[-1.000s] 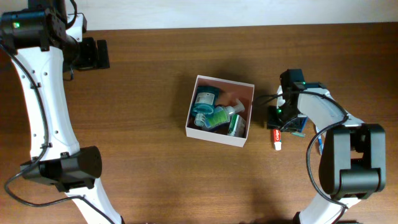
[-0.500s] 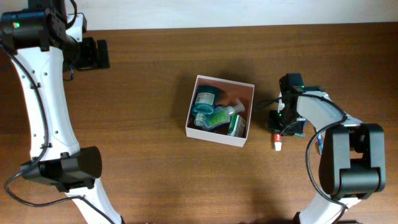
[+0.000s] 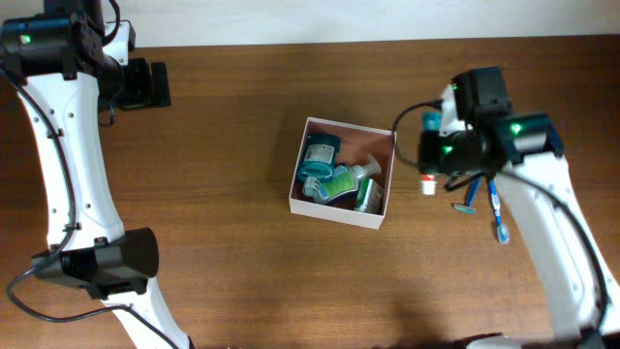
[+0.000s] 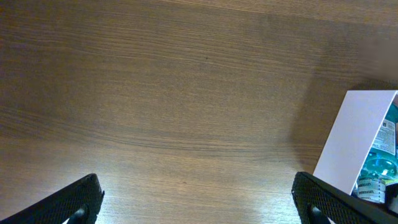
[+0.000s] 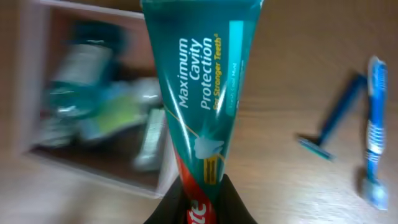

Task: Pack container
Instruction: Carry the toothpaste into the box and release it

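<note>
The container (image 3: 345, 217) is a square white cardboard box with a pinkish-brown inside at the table's middle; it holds teal and green bottles (image 3: 334, 180). Its wall also shows in the left wrist view (image 4: 354, 140) and the right wrist view (image 5: 37, 81). My right gripper (image 3: 433, 165) is shut on a teal toothpaste tube (image 5: 202, 81) with a white cap (image 3: 427, 185), lifted just right of the container. My left gripper (image 4: 199, 208) is open and empty, far at the table's back left.
A blue razor (image 3: 470, 199) and a blue toothbrush (image 3: 497, 213) lie on the wooden table right of the container, below the right arm. They also show in the right wrist view: razor (image 5: 333, 121), toothbrush (image 5: 374, 134).
My right gripper has lifted the toothpaste tube off the table and carried it up and toward the container. The razor and toothbrush are now uncovered. The left arm has not moved.
</note>
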Available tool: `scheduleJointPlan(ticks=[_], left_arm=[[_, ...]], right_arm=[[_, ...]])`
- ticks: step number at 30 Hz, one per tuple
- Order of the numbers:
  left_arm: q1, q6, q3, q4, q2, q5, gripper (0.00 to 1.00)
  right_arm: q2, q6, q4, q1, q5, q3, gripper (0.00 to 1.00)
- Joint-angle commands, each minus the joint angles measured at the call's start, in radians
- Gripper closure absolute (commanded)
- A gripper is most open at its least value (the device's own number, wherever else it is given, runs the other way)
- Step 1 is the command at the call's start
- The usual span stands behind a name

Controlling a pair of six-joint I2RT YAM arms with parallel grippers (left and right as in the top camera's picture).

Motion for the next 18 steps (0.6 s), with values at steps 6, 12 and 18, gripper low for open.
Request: scheduleJointPlan(ticks=[6,12,18], left_arm=[[0.003,-0.010,0.014,0.000,-0.031,-0.008,0.01],[0.003,-0.010,0.014,-0.001,-0.031,-0.008,0.01],[0.003,-0.010,0.014,-0.001,-0.031,-0.008,0.00]], right_arm=[[0.108,0.148,0.118,0.225,0.024,-0.007,0.88],[0.237,-0.146,0.273,0.253,0.045,-0.007,0.77],[0.261,-0.574,0.336,0.212,0.063,0.001,0.70]])
